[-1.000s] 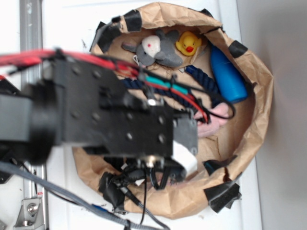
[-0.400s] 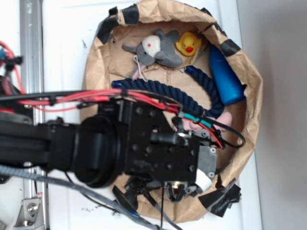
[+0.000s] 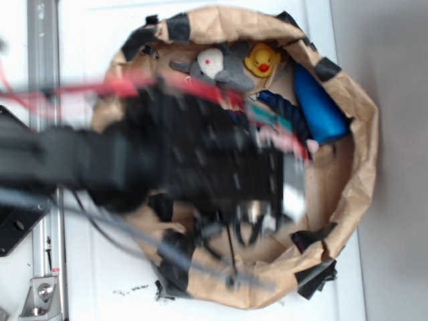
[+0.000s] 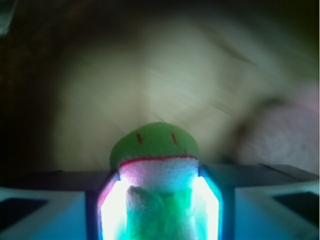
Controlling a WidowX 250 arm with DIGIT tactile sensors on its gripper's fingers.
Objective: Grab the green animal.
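In the wrist view the green animal [image 4: 156, 145], a fuzzy lime-green plush with a red stitched mouth and a cream lower face, fills the gap between the two glowing fingers. My gripper [image 4: 157, 200] is shut on it, squeezing its body from both sides. In the exterior view the blurred black arm [image 3: 200, 160] covers the middle of the brown paper bag [image 3: 354, 187], and the green animal is hidden beneath it.
Inside the bag lie a grey and white plush [image 3: 217, 67], a small yellow duck [image 3: 262, 60], a blue bottle [image 3: 319, 103], a dark blue rope [image 3: 284, 114] and a bit of pink plush [image 3: 311, 146]. A metal rail [image 3: 43, 80] runs along the left.
The arm has moved a little over the bag's middle and is blurred by motion. The bag has shifted slightly.
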